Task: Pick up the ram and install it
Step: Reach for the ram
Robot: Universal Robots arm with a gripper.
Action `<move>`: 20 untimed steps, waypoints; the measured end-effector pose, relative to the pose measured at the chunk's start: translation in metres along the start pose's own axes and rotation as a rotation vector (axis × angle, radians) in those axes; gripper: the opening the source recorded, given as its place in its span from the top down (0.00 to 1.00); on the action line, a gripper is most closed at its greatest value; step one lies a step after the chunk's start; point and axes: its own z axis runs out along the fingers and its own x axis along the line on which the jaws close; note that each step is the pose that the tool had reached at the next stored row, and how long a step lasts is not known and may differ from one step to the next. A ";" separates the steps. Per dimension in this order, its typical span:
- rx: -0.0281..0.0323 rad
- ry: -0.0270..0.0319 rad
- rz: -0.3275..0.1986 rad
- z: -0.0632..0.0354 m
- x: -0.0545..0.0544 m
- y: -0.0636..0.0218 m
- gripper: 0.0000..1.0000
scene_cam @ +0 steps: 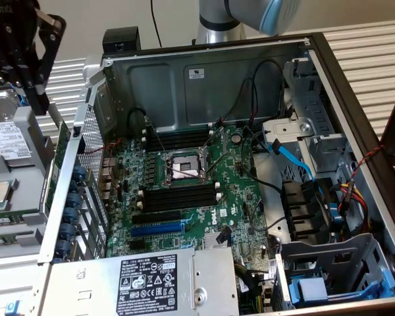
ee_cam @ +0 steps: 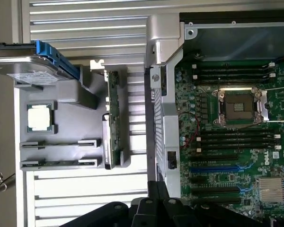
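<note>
The ram [ee_cam: 114, 118] is a long thin green board standing on its edge in a grey parts tray [ee_cam: 61, 94], just outside the open computer case; the green strip beside the case wall is an expansion card, not the ram. My black gripper [scene_cam: 36, 99] hangs above that tray at the exterior view's left, apart from the ram. In the wrist view my gripper [ee_cam: 154, 198] is shut and empty. Empty black memory slots [scene_cam: 178, 197] lie on the motherboard beside the CPU socket [scene_cam: 184, 168].
The tray also carries a hard drive [ee_cam: 33, 71] and a loose processor chip [ee_cam: 40, 117]. The case's metal side wall [ee_cam: 161, 118] stands between tray and motherboard. A blue expansion slot [scene_cam: 157, 230], a power supply [scene_cam: 145, 283] and loose cables [scene_cam: 296, 158] are inside the case.
</note>
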 end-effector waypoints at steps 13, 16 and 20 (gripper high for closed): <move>-0.0003 0.0006 -0.014 0.0017 0.050 -0.0053 0.89; -0.0004 0.0010 -0.021 0.0028 0.058 -0.0041 0.89; -0.0005 0.0013 -0.026 0.0051 0.072 -0.0042 0.89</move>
